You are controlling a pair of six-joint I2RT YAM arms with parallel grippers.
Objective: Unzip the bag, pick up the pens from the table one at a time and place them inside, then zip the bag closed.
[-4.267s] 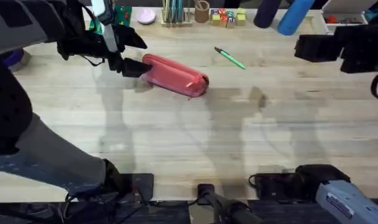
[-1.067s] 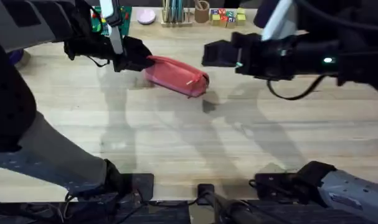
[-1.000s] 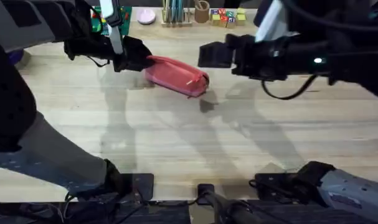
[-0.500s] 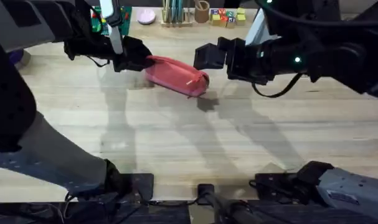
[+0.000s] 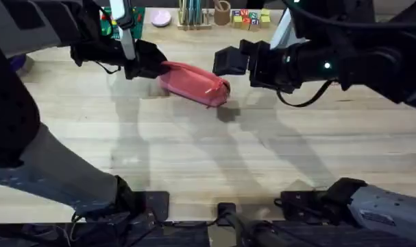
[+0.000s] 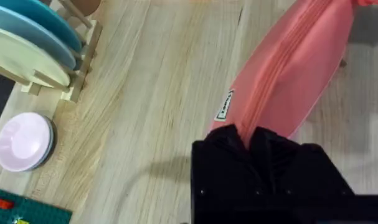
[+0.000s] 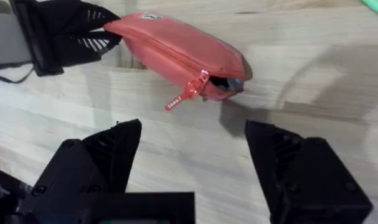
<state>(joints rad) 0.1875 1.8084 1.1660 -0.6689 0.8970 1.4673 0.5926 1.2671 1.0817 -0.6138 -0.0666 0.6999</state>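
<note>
While my left fingers (image 6: 254, 140) pinch the bag (image 5: 192, 83) end | right fingers (image 7: 195, 162) spread above zipper pull (image 7: 187, 91) | I'd descend squarely, pinch tab only.

L arm stretched from lower left to far left of the worktop (image 5: 194, 158), its tool (image 5: 151, 66) clamped on the end of the bag (image 5: 194, 84), black fingers (image 6: 263, 146) pinching the fabric. R arm reaches across from the right, high under the overhead cam, wrist w/ green LED lit. R tool (image 7: 192, 155) hangs above the bag's zipper end, fingers spread wide apart, not touching it.
</note>
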